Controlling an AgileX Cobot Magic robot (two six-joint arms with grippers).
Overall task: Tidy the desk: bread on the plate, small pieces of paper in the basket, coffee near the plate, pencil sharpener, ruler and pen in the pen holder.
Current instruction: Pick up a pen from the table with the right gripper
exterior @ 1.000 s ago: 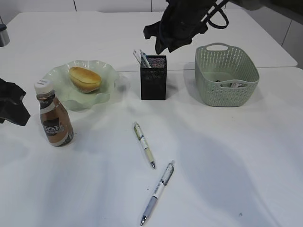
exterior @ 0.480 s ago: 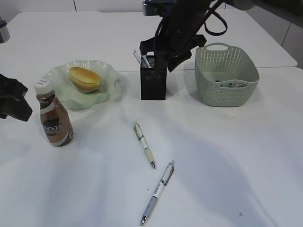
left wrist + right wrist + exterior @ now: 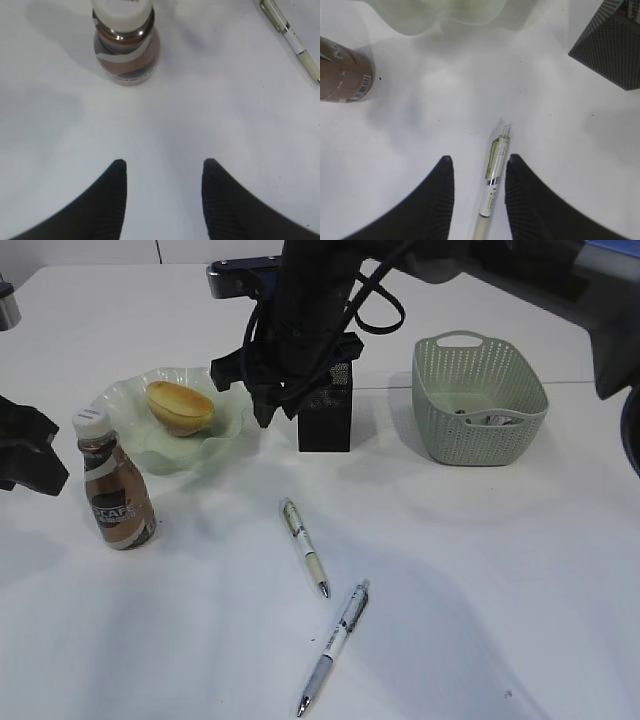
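Now the right gripper (image 3: 477,192) has swung left, above the green pen (image 3: 493,182).

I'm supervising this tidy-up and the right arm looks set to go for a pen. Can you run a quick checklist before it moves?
1. Right gripper open and empty: ok.
2. Green pen lined up between its fingers: ok in the right wrist view; height above the pen: cannot tell.
3. Pen lies apart from the second pen: ok.
4. Pen holder upright: ok; free room inside: cannot tell, arm covers its top.
5. Left gripper open, clear of the coffee: ok.
6. Bread on the plate: ok.
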